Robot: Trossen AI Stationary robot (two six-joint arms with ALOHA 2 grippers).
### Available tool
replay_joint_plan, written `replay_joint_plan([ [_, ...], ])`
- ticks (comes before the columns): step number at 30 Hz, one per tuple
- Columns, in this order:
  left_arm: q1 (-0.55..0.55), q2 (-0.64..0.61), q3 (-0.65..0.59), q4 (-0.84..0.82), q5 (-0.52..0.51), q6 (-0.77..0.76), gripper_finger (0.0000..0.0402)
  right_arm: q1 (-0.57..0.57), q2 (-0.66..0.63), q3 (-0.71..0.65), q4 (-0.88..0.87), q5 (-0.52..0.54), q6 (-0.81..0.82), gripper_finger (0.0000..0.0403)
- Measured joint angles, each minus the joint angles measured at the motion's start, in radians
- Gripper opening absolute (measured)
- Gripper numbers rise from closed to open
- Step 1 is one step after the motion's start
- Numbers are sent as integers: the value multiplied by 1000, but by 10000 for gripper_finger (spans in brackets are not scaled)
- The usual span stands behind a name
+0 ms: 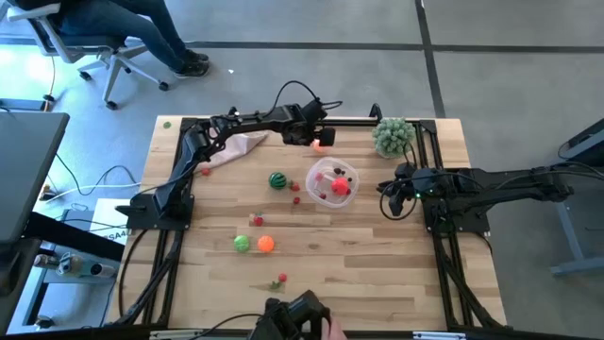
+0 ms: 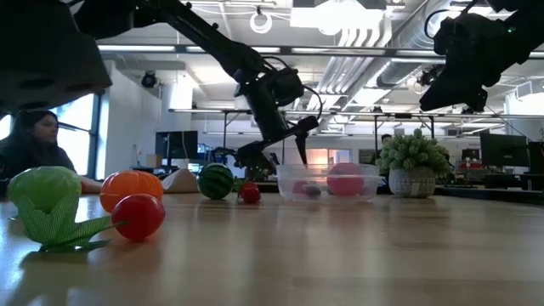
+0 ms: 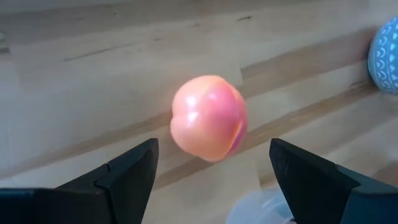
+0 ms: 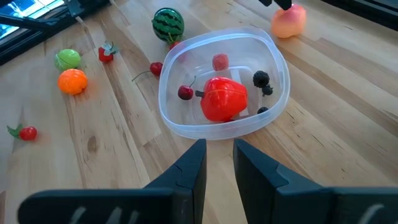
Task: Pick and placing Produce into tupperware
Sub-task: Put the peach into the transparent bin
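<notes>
— Where do we place the left gripper [image 3: 211, 165]?
— Far side of the counter [image 1: 377, 274], jaws spread above a peach [image 3: 208, 117] just beyond the tupperware [image 4: 224, 87].
— And the right gripper [image 4: 219, 163]?
— Right of the tub, jaws narrowly apart, empty.

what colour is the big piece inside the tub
Red, clearest in the right wrist view: the big piece lies in the tub.

The table [image 1: 377, 274] is pale wood in planks, smooth with a soft sheen and visible grain. The tub [image 4: 186, 124] is clear, glossy plastic with a whitish rim. A red pepper [image 4: 222, 99] in it looks shiny and smooth, as does the peach [image 3: 208, 117]. The cloth [image 1: 236, 147] near the far edge is matt beige fabric. The arms' fingers [image 3: 124, 174] are matt black.
</notes>
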Motion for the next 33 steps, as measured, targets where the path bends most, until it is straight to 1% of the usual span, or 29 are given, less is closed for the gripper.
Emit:
replay_joint_plan([
  [4,4,0,0,7,15,2,298,0,0,0,0,0,0,71],
  [9,3,10,4,56,37,3,298,0,0,0,0,0,0,71],
  [11,3,21,20,12,48,10,298,0,0,0,0,0,0,71],
  [13,3,48,60,-1,48,14,298,0,0,0,0,0,0,71],
  [18,3,117,199,-136,59,46,298,0,0,0,1,0,0,71],
  [22,2,170,303,-215,64,70,298,0,0,0,1,0,0,71],
  [24,2,186,342,-229,63,81,298,0,0,0,1,0,0,71],
  [27,2,201,370,-254,64,90,298,0,0,0,1,0,0,71],
  [33,2,225,389,-283,68,96,298,0,0,0,1,0,0,71],
])
